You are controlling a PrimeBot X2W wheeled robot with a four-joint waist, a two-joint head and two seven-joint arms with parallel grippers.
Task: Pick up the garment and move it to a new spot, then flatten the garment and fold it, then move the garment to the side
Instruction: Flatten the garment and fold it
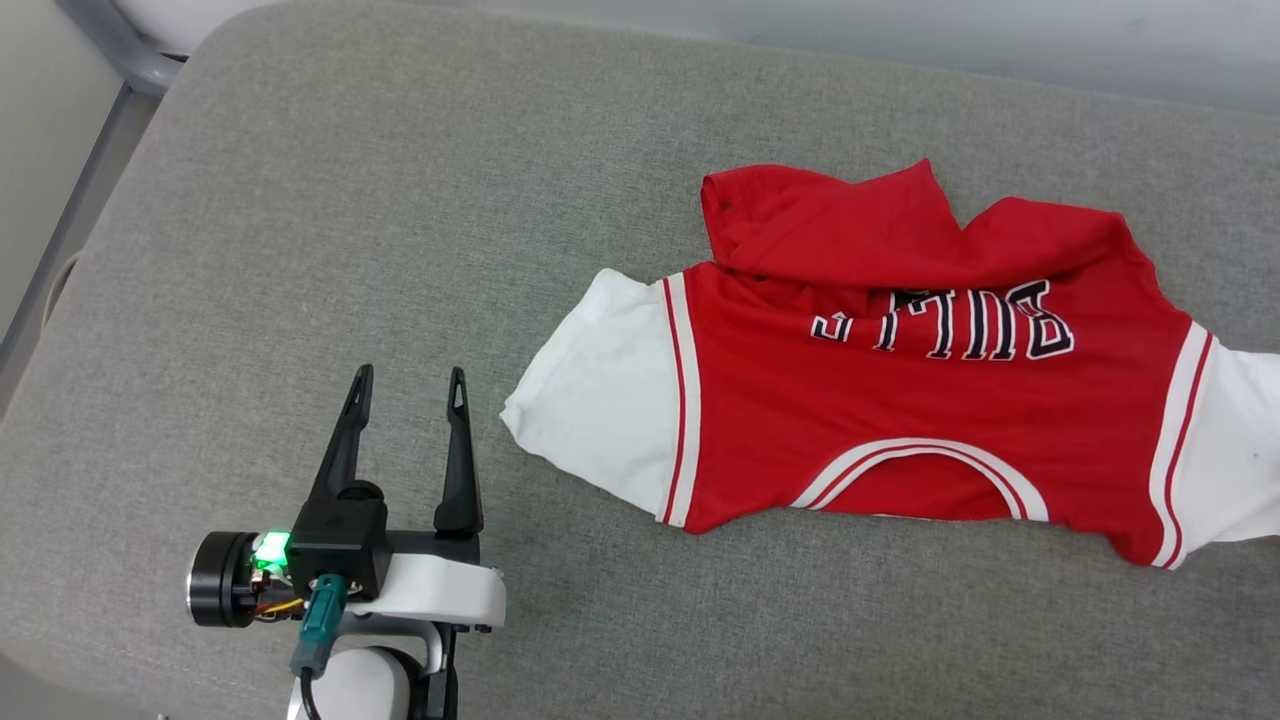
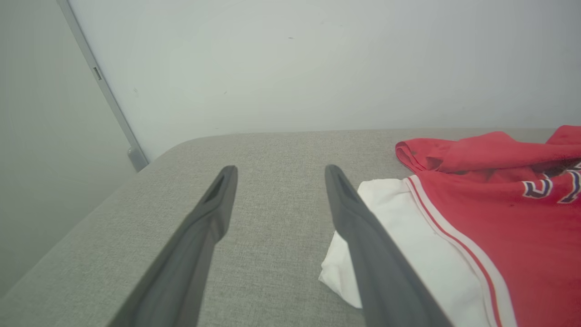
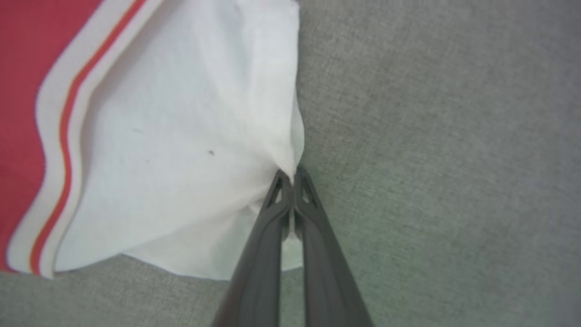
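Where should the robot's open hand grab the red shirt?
Probably the white sleeve of the shirt nearest the left gripper, at its loose outer corner, coming from the robot's left, low over the grey cushion. That corner pokes out flat toward the open jaws, and the right gripper pinches the other sleeve.

The garment (image 1: 900,420) is red with white sleeves, red-and-white striped trim and black, white-outlined lettering; the woven cushion (image 1: 400,250) is flecked grey; my fingers (image 3: 258,272) are dark grey.
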